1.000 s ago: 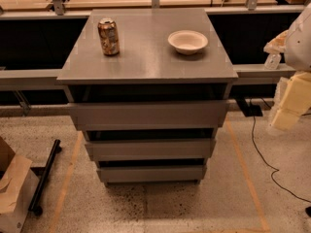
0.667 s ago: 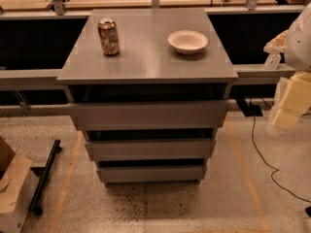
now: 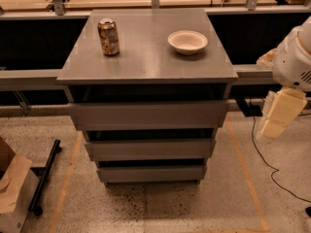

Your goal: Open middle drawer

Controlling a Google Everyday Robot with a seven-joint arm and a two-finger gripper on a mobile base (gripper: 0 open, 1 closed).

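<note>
The grey cabinet (image 3: 146, 67) has three handleless drawer fronts stacked below its top. The middle drawer (image 3: 150, 149) is the second one, a long flat grey panel that sits about in line with the fronts above and below it, with a dark gap over it. My gripper (image 3: 278, 116) hangs from the white arm (image 3: 294, 57) at the right edge of the view. It is to the right of the cabinet and higher than the top drawer (image 3: 148, 114), apart from it and holding nothing I can see.
A drinks can (image 3: 108, 37) and a white bowl (image 3: 187, 41) stand on the cabinet top. The bottom drawer (image 3: 151, 174) is the narrowest. A cardboard box (image 3: 12, 193) and a black bar (image 3: 44, 176) lie on the floor at left. A black cable (image 3: 262, 159) runs across the floor at right.
</note>
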